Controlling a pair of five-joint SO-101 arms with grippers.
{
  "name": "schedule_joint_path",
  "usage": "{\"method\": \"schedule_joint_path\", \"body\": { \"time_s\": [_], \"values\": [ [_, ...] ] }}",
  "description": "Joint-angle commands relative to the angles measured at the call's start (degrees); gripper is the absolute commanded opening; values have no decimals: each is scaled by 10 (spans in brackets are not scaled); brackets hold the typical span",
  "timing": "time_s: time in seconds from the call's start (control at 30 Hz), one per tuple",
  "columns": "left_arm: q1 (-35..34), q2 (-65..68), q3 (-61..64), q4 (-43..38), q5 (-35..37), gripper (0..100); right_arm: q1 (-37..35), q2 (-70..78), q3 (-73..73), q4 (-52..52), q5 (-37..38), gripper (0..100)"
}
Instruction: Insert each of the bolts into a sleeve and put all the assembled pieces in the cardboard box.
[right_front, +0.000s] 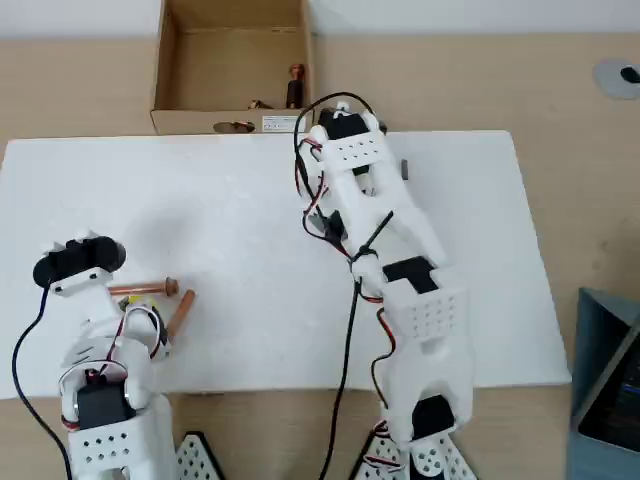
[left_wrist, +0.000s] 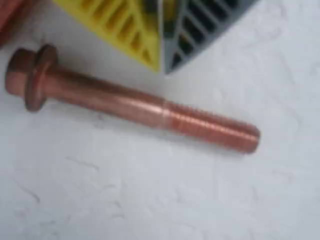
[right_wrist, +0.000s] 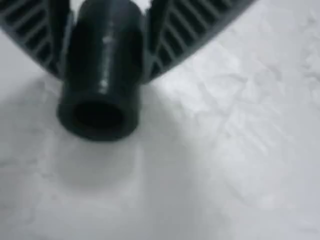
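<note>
A copper bolt (left_wrist: 132, 105) lies flat on the white foam mat, just clear of my left gripper (left_wrist: 162, 62), whose yellow and grey fingers meet at their tips with nothing between them. A second bolt (left_wrist: 7, 15) shows at the edge. From above, both bolts (right_front: 148, 288) (right_front: 181, 311) lie beside the left arm (right_front: 110, 340). My right gripper (right_wrist: 102, 55) is shut on a dark sleeve (right_wrist: 100, 100), its open end toward the camera, just above the mat. The right arm (right_front: 345, 150) reaches to the mat's far edge by the cardboard box (right_front: 165, 60).
An assembled bolt and sleeve (right_front: 295, 86) stands inside the box, with another piece (right_front: 260, 103) lying beside it. A small dark piece (right_front: 404, 168) rests on the white mat (right_front: 240, 220) beside the right arm. A grey bin (right_front: 610, 370) stands off the mat at the right.
</note>
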Motion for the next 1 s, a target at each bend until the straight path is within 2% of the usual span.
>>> {"method": "schedule_joint_path", "body": {
  "time_s": [0.0,0.47,0.67,0.97],
  "values": [
    [0,-5,-4,-5,-2,3,-7,-9,-32,12,5,10],
    [0,-5,-4,-5,-2,3,-4,-159,-163,138,80,10],
    [0,-5,-4,-4,-2,3,-4,-312,-90,138,104,10],
    [-6,-4,-5,-1,-3,4,29,-565,124,138,105,10]
  ]
}}
